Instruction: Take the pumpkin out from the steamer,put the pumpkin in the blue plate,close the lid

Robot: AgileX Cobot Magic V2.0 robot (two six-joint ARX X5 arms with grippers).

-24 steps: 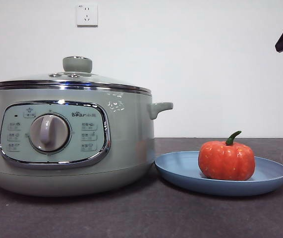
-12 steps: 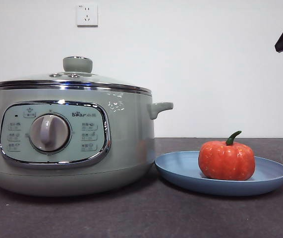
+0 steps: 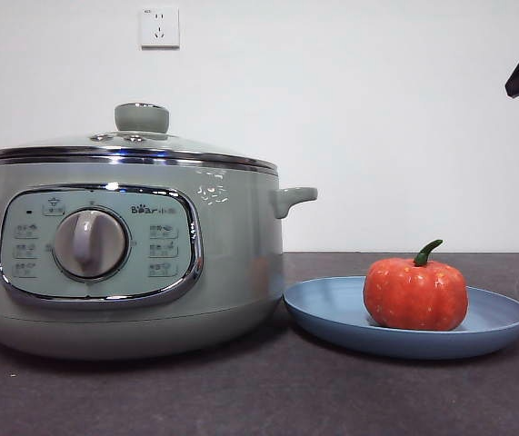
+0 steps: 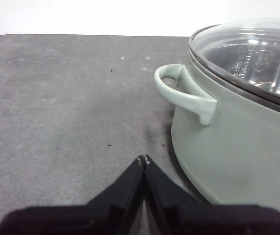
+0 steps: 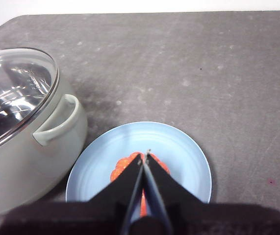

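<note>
**Pumpkin plated, lid seated, both arms clear**

My right gripper [image 5: 144, 155] hangs high to the right of the blue plate [image 5: 189, 152], jaws pressed together and empty. The pumpkin [image 3: 415, 292] sits lower and to the left of it on the plate, upright, green stem curling up; the right wrist view shows only orange slivers either side of the jaws. The right arm is the nearer one to pumpkin and plate.

My left gripper [image 4: 143, 159] is also closed on nothing, hanging over bare table [image 4: 56, 98] on the far side of the steamer [image 3: 132, 263], just beside its side handle [image 4: 184, 93].

The lid [image 3: 132, 145] rests level on the steamer's rim, knob [image 3: 142, 117] on top. Plate lies just beside the pot; whether they touch I can't tell from the front view.

I judge all three steps done; nothing left to reach for.

Legible: "Bear" on the control panel [image 3: 100, 243], right of the dial [image 3: 90, 242]. Button labels too small to read. A wall socket [image 3: 159, 27] is behind.
</note>
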